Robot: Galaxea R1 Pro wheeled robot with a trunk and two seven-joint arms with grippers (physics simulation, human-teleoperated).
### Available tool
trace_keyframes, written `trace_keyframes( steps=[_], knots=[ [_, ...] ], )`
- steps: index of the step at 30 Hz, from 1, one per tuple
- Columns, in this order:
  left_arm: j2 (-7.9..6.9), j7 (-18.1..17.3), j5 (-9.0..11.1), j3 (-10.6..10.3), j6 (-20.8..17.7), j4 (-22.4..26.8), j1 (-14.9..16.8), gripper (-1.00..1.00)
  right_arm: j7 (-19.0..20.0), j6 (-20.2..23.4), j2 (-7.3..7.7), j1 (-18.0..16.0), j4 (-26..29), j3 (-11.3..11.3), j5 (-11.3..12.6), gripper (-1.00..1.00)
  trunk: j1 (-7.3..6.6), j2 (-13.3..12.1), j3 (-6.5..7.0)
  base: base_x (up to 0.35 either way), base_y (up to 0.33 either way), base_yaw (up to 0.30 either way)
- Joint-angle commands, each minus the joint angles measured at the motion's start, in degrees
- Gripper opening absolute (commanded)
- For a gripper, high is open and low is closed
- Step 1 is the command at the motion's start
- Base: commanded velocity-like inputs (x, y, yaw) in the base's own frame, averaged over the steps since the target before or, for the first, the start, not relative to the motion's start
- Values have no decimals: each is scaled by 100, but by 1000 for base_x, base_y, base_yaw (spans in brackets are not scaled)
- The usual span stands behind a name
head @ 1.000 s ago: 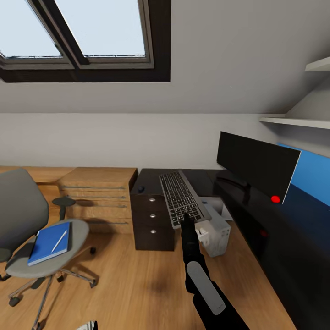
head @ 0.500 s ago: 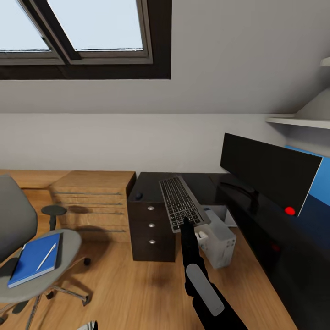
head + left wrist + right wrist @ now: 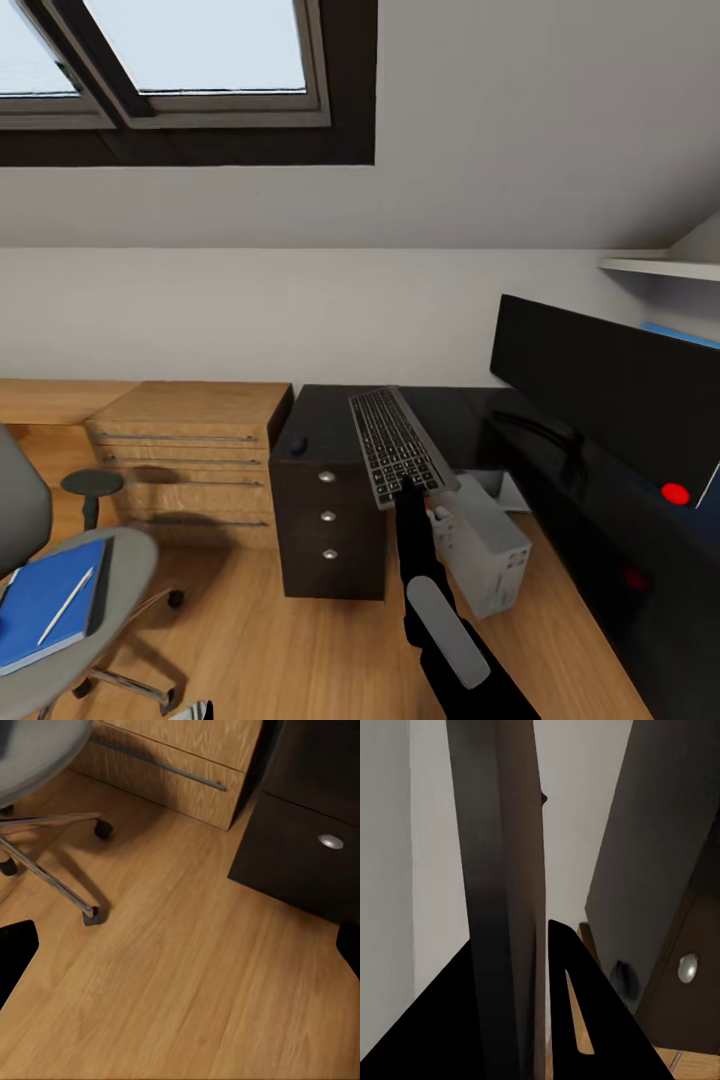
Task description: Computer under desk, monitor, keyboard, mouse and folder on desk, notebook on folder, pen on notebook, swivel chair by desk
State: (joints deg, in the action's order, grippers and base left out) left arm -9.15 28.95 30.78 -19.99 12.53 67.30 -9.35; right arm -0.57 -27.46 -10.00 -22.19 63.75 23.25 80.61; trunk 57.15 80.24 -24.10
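Right pincer (image 3: 407, 487) is clamped on the near end of the keyboard (image 3: 396, 443), holding it up over the desk (image 3: 330, 405) by the drawer end. The mouse (image 3: 298, 444) sits near that end's front edge, and the monitor (image 3: 610, 400) stands on the far wing. Left pincer (image 3: 180, 967) hangs open above the floor (image 3: 187, 975).
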Motion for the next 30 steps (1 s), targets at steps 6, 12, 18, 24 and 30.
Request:
trace_keyframes(
  steps=[6, 12, 18, 24, 30],
  knots=[
    [-8, 23, 60, -26, 39, 4, 3, 100, 20, -38, 0, -5, 4, 23, 765, -100, 4, 3, -5, 320, 112, 0],
    [0, 23, 60, -31, 42, 7, 3, 100, 22, -40, 0, -5, -11, 21, 968, -100, 4, 3, -5, 320, 139, 0],
    [1, 25, 64, -232, 26, 4, 3, 100, 6, -40, 0, -5, -65, 69, 977, -100, 4, 3, -5, 320, 147, 0],
    [1, 28, 62, -331, 6, -46, 3, 100, 4, -48, 0, -5, -269, 75, 953, -100, 4, 3, -5, 301, 94, 0],
    [17, 21, 52, -427, 15, 36, 3, 100, 4, -49, 0, -5, -313, 74, 949, -100, 4, 3, -5, 80, 12, 0]
  ],
)
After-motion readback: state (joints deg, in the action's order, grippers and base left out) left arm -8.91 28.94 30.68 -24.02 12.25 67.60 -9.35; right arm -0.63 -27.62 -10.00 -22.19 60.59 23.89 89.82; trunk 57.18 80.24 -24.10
